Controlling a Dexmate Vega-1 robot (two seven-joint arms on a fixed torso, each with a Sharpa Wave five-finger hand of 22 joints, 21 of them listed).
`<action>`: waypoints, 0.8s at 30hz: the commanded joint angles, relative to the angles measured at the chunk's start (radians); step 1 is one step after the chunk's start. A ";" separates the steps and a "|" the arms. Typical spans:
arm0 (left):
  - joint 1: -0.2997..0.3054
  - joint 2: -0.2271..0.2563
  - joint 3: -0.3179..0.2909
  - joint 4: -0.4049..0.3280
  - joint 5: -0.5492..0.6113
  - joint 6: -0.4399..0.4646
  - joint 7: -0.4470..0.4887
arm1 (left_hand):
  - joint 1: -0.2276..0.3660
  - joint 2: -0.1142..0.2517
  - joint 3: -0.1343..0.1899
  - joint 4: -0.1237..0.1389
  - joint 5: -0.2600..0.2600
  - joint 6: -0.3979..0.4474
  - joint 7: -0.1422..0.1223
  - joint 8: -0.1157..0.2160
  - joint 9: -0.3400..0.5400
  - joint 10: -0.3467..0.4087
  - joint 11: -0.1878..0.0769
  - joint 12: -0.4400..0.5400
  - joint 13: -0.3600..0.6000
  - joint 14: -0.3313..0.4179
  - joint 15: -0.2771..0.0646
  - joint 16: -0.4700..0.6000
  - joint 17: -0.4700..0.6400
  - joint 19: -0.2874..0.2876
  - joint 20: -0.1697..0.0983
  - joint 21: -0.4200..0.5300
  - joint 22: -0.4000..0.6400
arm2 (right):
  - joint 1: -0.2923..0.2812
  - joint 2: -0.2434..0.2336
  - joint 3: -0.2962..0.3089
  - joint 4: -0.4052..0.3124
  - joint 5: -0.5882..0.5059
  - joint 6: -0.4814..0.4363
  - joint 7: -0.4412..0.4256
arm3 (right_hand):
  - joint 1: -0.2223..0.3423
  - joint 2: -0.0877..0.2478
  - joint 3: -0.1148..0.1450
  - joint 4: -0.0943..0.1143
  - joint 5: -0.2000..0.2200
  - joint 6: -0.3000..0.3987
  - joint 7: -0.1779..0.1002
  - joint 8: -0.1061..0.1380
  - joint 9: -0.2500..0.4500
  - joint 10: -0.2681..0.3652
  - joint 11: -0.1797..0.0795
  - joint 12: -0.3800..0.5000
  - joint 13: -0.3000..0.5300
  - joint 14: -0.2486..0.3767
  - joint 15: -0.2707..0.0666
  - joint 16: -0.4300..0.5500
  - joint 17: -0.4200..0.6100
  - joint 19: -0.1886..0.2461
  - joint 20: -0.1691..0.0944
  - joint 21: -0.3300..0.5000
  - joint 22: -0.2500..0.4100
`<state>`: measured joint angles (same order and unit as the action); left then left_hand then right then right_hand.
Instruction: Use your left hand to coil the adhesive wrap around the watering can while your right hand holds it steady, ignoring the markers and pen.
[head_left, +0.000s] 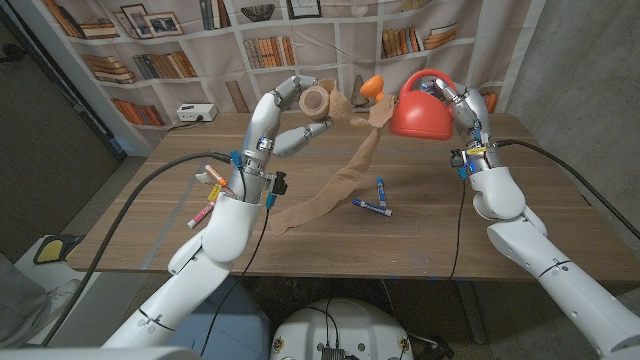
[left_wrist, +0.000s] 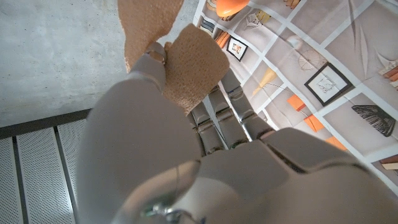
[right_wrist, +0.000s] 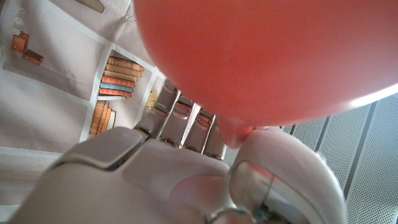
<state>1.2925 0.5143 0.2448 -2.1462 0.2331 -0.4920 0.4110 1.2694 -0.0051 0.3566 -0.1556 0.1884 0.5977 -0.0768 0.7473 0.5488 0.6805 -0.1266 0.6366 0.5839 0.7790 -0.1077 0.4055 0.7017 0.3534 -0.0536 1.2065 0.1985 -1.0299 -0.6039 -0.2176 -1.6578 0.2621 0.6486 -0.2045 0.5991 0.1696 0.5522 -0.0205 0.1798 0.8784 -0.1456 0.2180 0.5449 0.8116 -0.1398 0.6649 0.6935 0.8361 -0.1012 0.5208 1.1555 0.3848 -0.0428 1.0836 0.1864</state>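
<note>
Bookshelf backdrop behind the desk; our right hand (head_left: 462, 108) grips the can (head_left: 420, 112), our left hand (head_left: 300, 112) holds the wrap roll (head_left: 318, 99), mid-coil; next, we'd carry it around the spout (head_left: 371, 90).

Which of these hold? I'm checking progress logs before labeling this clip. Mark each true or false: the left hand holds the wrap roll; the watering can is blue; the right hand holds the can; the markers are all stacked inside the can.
1. The left hand holds the wrap roll: true.
2. The watering can is blue: false, it is red.
3. The right hand holds the can: true.
4. Markers are inside the can: false, the blue markers lie on the table.
</note>
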 joint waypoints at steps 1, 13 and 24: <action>0.062 -0.036 -0.012 0.026 0.000 0.008 0.069 | 0.166 0.176 -0.003 0.003 0.005 0.009 0.000 0.005 0.006 0.001 0.002 0.010 0.003 0.124 -0.110 0.002 0.005 -0.007 0.002 0.009 -0.001 | -0.038 -0.005 0.021 -0.039 0.055 0.014 0.029 | -0.003 0.006 0.009 0.001 0.003 0.005 0.001 -0.001 0.000 0.009 0.002 0.005 0.001 0.001 -0.122 -0.002 0.001 0.001 -0.067 0.005 0.000; 0.089 -0.068 -0.025 0.033 0.001 0.020 0.115 | 0.166 0.175 -0.004 0.003 0.005 0.008 0.000 0.006 0.006 0.000 0.005 0.010 0.003 0.124 -0.110 0.001 0.006 -0.010 0.001 0.016 -0.006 | -0.093 -0.008 0.048 -0.088 0.080 0.039 0.036 | -0.004 0.006 0.009 0.001 0.003 0.007 0.000 0.000 0.001 0.010 0.002 0.005 0.001 0.003 -0.121 -0.002 0.002 0.002 -0.067 0.007 -0.001; 0.105 -0.095 -0.056 0.045 0.005 0.047 0.159 | 0.167 0.175 -0.005 0.002 0.006 0.006 -0.001 0.006 0.006 0.001 0.004 0.011 0.002 0.124 -0.110 0.001 0.007 -0.013 0.001 0.022 -0.010 | -0.127 -0.017 0.038 -0.119 0.090 0.060 0.056 | -0.003 0.006 0.007 -0.001 0.003 0.007 0.000 0.001 0.003 0.012 0.002 0.005 0.002 0.007 -0.122 -0.002 -0.001 0.002 -0.067 0.008 -0.001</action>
<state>1.3784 0.4482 0.2148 -2.1154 0.2272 -0.4670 0.5165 1.2707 -0.0027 0.3523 -0.1516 0.1884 0.5977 -0.0768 0.7469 0.5510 0.6804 -0.1267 0.6406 0.5834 0.7791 -0.1077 0.3996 0.7048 0.3424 -0.0502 1.2208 0.1858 -1.1191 -0.6129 -0.1766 -1.7412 0.3364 0.6890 -0.1662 0.5969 0.1717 0.5548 -0.0179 0.1798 0.8768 -0.1442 0.2181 0.5446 0.8118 -0.1395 0.6641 0.6917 0.8346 -0.0997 0.5208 1.1525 0.3850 -0.0428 1.0874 0.1864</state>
